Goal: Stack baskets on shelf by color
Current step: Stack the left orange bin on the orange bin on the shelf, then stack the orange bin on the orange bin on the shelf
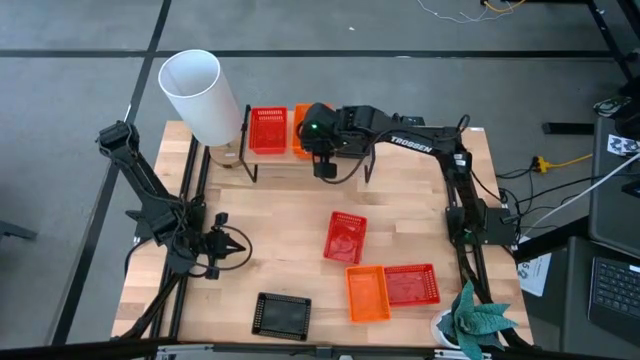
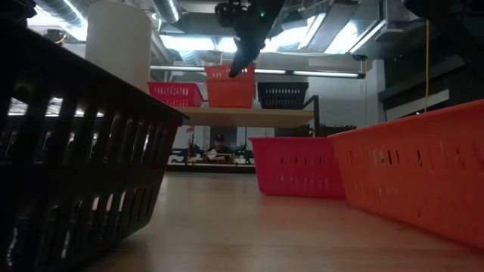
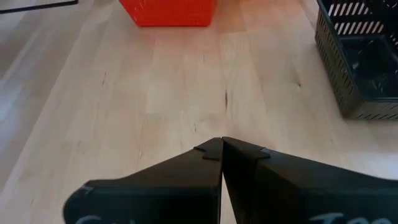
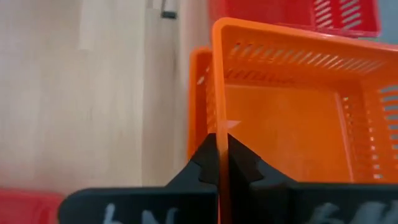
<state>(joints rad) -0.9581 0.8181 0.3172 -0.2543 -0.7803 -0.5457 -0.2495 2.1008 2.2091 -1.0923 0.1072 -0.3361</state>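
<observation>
The shelf (image 1: 300, 165) stands at the table's far edge. On its top board (image 2: 249, 115) sit a red basket (image 1: 267, 130), an orange basket (image 2: 231, 94) and a black basket (image 2: 282, 94). My right gripper (image 1: 312, 140) hangs above the shelf's middle, shut on a second orange basket (image 4: 292, 124) that sits in the first one (image 4: 198, 68). My left gripper (image 1: 235, 245) waits shut over the table's left part, touching nothing. On the table lie a red basket (image 1: 345, 238), an orange one (image 1: 367, 293), another red one (image 1: 412, 284) and a black one (image 1: 283, 315). My right gripper pinches one side wall (image 4: 219, 118) of the upper orange basket at its rim, one finger inside the basket and one outside. The fingers (image 2: 238, 60) come from above, pointing down. The basket stays upright, nested in the orange basket under it on the shelf.
A tall white cylinder (image 1: 200, 95) stands at the shelf's left end, next to the red basket. A green plant (image 1: 475, 320) sits at the table's near right corner. Bare wood (image 1: 270, 225) lies between the shelf and the baskets on the table.
</observation>
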